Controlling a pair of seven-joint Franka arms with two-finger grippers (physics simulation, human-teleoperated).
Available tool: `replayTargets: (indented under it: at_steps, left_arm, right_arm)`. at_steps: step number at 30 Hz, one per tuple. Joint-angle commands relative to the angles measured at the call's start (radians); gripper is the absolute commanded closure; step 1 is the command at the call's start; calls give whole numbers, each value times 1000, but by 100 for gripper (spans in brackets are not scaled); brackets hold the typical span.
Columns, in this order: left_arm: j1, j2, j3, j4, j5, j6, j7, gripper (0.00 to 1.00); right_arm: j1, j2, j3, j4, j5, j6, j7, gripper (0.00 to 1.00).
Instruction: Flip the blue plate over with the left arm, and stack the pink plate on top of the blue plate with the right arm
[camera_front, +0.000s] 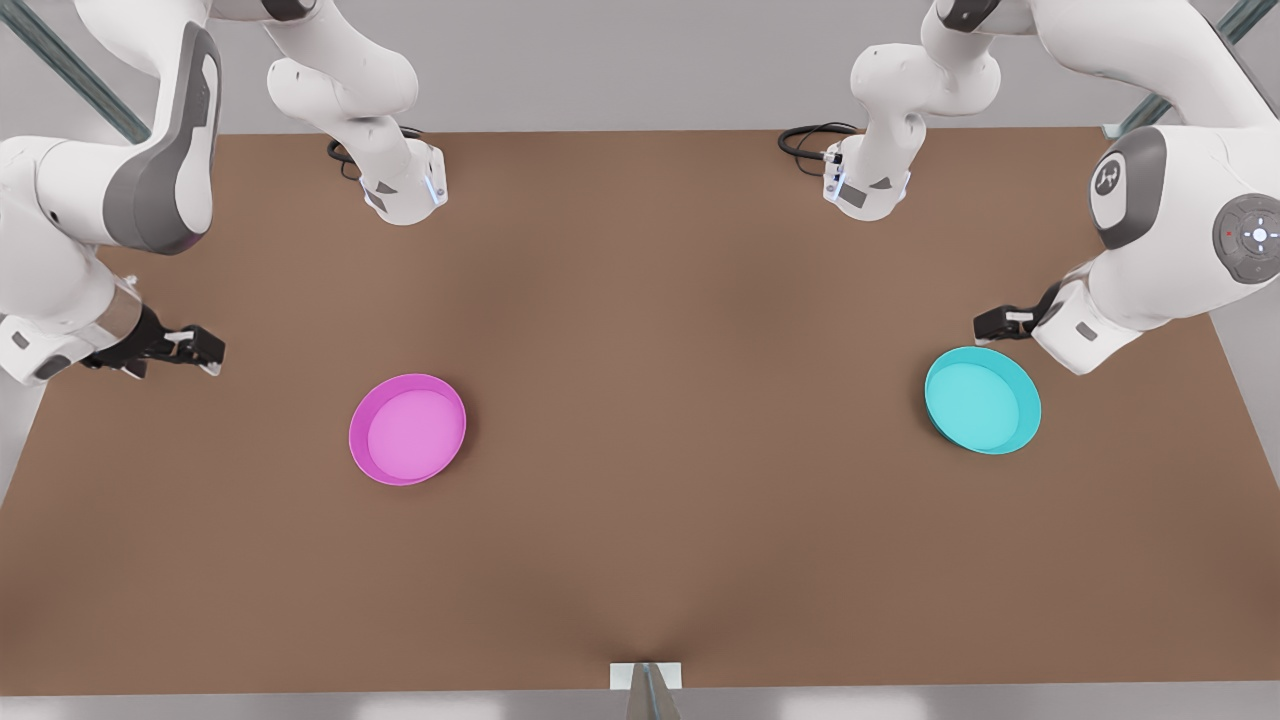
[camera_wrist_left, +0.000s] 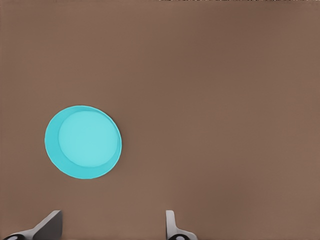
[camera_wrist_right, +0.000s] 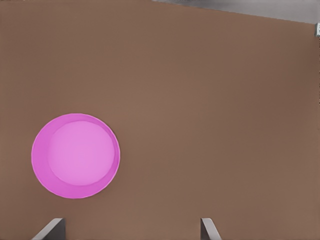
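I see both plates, blue (camera_front: 982, 400) and pink (camera_front: 407, 429), empty, well apart on the table (camera_front: 640, 560); left gripper (camera_wrist_left: 112, 227) and right gripper (camera_wrist_right: 132, 230) spread, holding nothing.

No readable text, label or number appears anywhere.

White arms, grey joints, seemingly black pincers
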Motion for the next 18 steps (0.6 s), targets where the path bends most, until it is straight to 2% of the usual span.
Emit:
replayTargets:
  at_steps: [1,3,4,6,7,10,13,18]
  left_arm:
    - [1,-1,6,-1,3,15,-42,0]
    - [1,5,43,-33,3,13,-45,0]
    - [16,14,99,-93,-11,41,-30,0]
    - [151,103,136,-157,-95,219,292,0]
    - [164,143,176,-216,-169,334,440,0]
    - [274,270,190,-278,-267,455,800,0]
    - [321,316,201,-315,-281,549,1075,0]
    - [389,412,205,-322,-282,547,1115,0]
  right_arm:
    - [2,-2,-1,0,0,52,-36,0]
    - [2,-2,-1,0,0,52,-36,0]
    - [2,-2,-1,0,0,52,-34,0]
    - [2,0,-1,-1,0,52,-30,0]
    - [0,6,-1,-1,3,55,-28,0]
    - [0,11,-1,-1,5,54,-28,0]
    - [-1,15,-1,-1,6,61,-27,0]
    - [-1,18,-1,-10,15,60,-25,0]
